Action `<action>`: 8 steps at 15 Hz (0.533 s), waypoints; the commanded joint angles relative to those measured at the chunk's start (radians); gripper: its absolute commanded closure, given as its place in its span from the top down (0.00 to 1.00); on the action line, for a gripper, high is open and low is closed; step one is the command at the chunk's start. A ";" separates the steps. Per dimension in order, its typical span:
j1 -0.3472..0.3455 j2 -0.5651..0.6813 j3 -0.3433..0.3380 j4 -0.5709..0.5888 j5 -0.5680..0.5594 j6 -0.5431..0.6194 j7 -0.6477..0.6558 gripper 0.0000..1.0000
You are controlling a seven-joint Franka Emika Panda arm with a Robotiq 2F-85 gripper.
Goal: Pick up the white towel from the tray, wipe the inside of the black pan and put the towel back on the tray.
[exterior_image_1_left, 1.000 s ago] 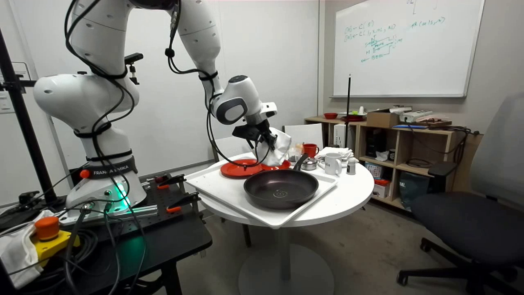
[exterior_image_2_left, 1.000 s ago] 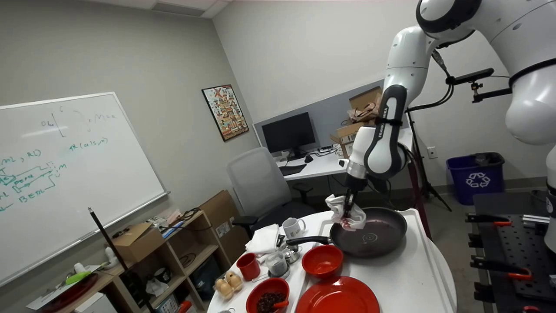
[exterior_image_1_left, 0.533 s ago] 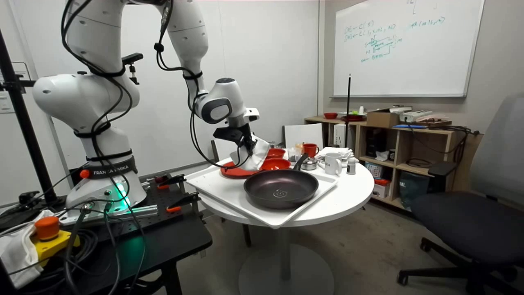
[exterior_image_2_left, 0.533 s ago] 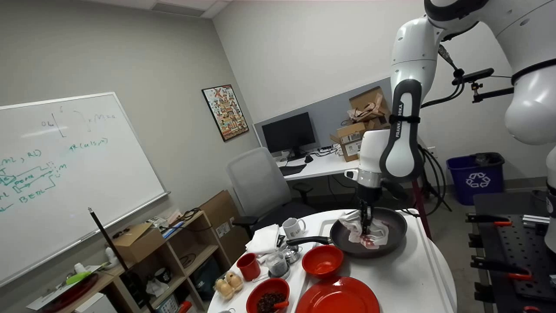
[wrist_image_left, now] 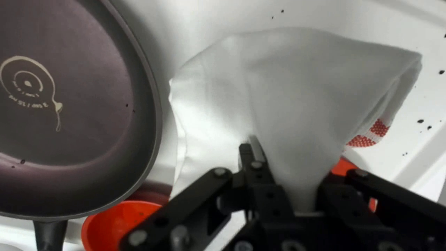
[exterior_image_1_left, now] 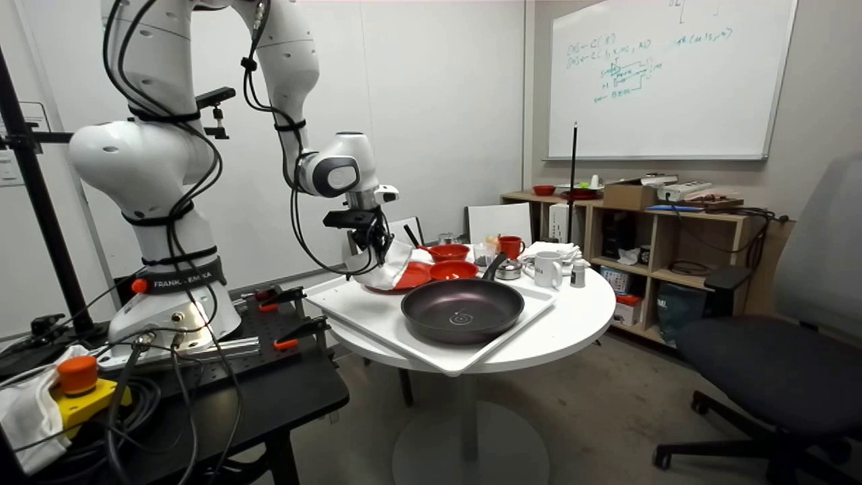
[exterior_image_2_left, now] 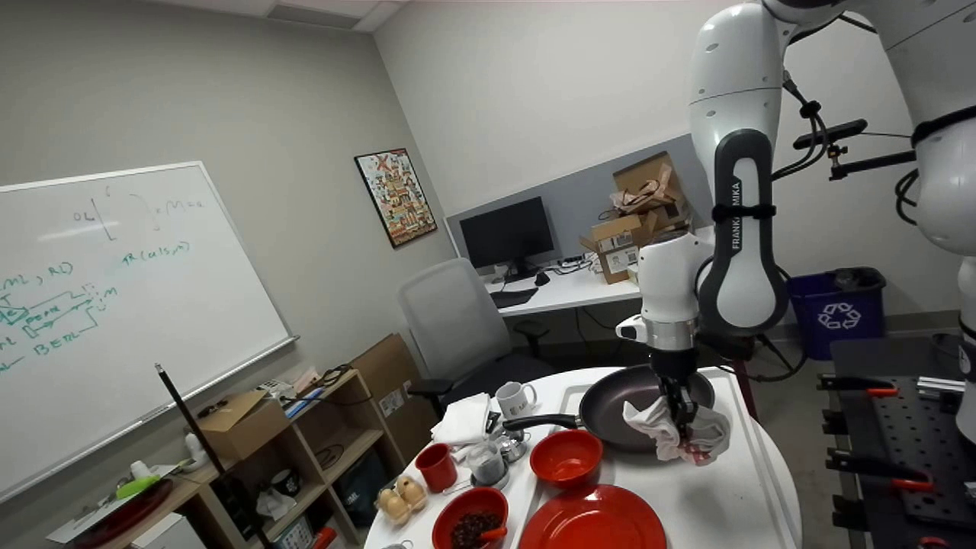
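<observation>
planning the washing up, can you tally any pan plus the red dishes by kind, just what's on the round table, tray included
Pan: 1
Red plate: 1
Red bowls: 2
Red mug: 1
Total: 5

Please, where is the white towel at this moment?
The white towel is in the gripper, over the tray; in the wrist view, it is right of the black pan.
</observation>
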 commanded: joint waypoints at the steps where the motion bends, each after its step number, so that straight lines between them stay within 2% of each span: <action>1: 0.264 -0.081 -0.231 -0.022 -0.012 -0.089 0.042 0.06; 2: 0.273 -0.071 -0.262 -0.017 -0.118 -0.106 0.119 0.06; 5: 0.389 -0.009 -0.410 0.030 -0.292 -0.160 0.259 0.06; 8: 0.454 0.070 -0.501 0.076 -0.426 -0.180 0.380 0.06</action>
